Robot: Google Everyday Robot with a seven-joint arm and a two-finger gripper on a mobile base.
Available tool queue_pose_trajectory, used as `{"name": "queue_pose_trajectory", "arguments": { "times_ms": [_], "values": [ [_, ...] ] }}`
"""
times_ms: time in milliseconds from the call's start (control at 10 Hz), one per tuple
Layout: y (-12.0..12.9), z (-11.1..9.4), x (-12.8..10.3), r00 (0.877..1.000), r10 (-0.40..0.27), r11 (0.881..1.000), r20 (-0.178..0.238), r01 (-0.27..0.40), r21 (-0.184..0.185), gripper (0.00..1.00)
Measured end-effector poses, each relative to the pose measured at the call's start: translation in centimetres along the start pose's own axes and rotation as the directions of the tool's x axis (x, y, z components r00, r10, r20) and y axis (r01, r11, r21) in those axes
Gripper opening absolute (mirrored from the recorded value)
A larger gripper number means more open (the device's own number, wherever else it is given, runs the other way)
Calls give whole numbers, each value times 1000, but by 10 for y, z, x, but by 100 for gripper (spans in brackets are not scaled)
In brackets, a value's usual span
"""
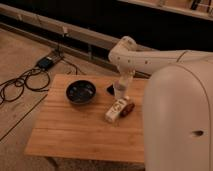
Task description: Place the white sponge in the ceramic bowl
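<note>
The ceramic bowl, dark and glossy, sits on the left part of the wooden table. The white sponge does not show; it is hidden or out of view. My gripper hangs down from the white arm at the far middle of the table. It is right over the tall white cup and to the right of the bowl.
A long white box with dark markings lies in front of the cup, with a brown object beside it. A small dark object lies left of the cup. Cables and a power brick lie on the floor at left. My white body fills the right.
</note>
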Motion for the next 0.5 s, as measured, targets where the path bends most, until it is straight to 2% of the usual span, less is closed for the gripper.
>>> {"name": "queue_pose_trajectory", "arguments": {
  "times_ms": [300, 500],
  "values": [
    [12, 24, 2, 999, -50, 998, 9, 50, -27, 0],
    [16, 31, 3, 997, -79, 996, 22, 80, -37, 0]
  ]
}}
